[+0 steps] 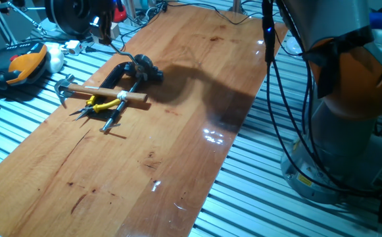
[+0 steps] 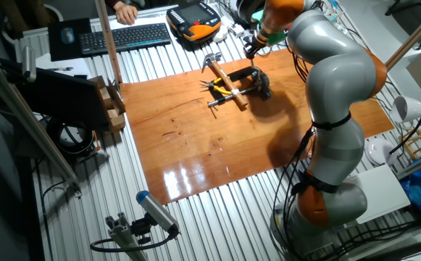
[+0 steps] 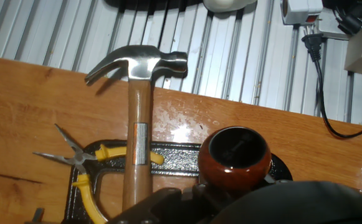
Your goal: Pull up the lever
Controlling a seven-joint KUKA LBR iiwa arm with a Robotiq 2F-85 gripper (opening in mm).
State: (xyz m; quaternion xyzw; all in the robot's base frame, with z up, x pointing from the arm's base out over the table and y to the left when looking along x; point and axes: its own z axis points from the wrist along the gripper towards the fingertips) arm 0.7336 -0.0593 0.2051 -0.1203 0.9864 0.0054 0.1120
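A glossy wooden board (image 2: pixel 217 138) lies on a ribbed metal table (image 2: pixel 123 199), with lamp glare toward the board's 6 o'clock edge. At 11 o'clock in the other fixed view sit a black keyboard (image 2: pixel 123 36) and an orange-and-black teach pendant (image 2: pixel 194 20). At 3 o'clock stands a white lamp (image 2: pixel 411 110). A white power strip (image 3: pixel 301 10) shows at 1 o'clock in the hand view.

Wooden tabletop (image 1: pixel 177 99) showing a glossy varnish, throwing back lamp glare. Hammer (image 3: pixel 136 112): polished steel head gleaming, pale wooden shaft looking smooth and matt. Lever knob (image 3: pixel 233 157) shining dark reddish-brown, glossy like lacquer. Pliers (image 3: pixel 84 168): bare grey metal jaws, yellow plastic-looking grips. Black clamp frame (image 3: pixel 174 158) appearing rough, cast-metal textured. Ribbed metal bench (image 1: pixel 39 112) looking dull.
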